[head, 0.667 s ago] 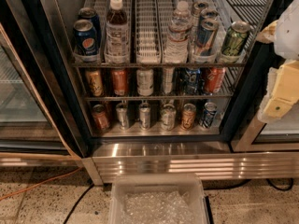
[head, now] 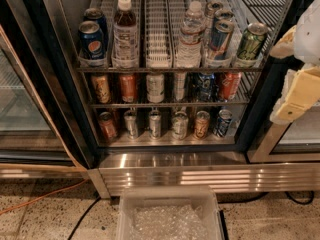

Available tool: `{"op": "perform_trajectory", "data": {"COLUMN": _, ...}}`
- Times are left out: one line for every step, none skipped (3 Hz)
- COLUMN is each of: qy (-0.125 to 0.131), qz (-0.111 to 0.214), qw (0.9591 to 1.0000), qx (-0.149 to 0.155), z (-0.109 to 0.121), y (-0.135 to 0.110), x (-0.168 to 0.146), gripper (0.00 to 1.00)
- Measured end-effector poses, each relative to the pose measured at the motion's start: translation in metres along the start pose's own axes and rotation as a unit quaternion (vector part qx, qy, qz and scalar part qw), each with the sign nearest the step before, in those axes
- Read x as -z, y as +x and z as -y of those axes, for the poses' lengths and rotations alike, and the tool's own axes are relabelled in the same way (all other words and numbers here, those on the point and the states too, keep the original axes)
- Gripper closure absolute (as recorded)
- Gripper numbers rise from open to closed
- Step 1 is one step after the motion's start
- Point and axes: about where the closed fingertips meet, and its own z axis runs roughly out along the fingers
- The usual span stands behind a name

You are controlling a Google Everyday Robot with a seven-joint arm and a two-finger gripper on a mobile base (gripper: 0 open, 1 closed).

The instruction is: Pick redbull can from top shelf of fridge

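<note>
Clear plastic tub (head: 167, 215), nearest the camera, stands on the speckled floor (head: 280, 219) and holds what looks like ice or crumpled film. An orange cable (head: 37, 200) and a black cable (head: 85, 216) trail across the floor to its left. The gripper (head: 295, 91), cream and yellow, is at the right edge of the view in front of the right side of the fridge (head: 70, 114), level with the upper two shelves and outside the cabinet. It is mostly open, and no can is seen in it. Next comes the ribbed steel base panel (head: 200, 176) below the fridge opening. The bottom shelf carries a row of mixed cans (head: 155, 124). The middle shelf carries a second row of cans (head: 156, 87), orange, red, pale and dark blue. The top shelf (head: 157, 31), white wire in long lanes, holds from left to right two Pepsi cans (head: 91, 40) in one lane, a brown drink bottle (head: 125, 31), one lane with nothing in it, a water bottle (head: 191, 34), the redbull can (head: 220, 38) at the front of its lane with more cans queued behind it, and a green can (head: 251, 41) in the last lane. Progress, as judged: only the approach is under way. The redbull can stands upright and untouched, well apart from the gripper. Remaining: reach into its lane, close on the front can, and draw it out clear of the water bottle and green can on either side.
</note>
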Motion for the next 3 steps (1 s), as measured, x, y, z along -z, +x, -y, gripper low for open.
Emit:
{"op": "perform_trajectory", "data": {"qy": 0.0, "qz": 0.0, "qw": 1.0, "qx": 0.0, "z": 0.0, "y": 0.0, "x": 0.0, "gripper": 0.42}}
{"op": "perform_trajectory", "data": {"qy": 0.0, "qz": 0.0, "qw": 1.0, "qx": 0.0, "z": 0.0, "y": 0.0, "x": 0.0, "gripper": 0.38}}
{"op": "perform_trajectory", "data": {"qy": 0.0, "qz": 0.0, "qw": 1.0, "qx": 0.0, "z": 0.0, "y": 0.0, "x": 0.0, "gripper": 0.15}}
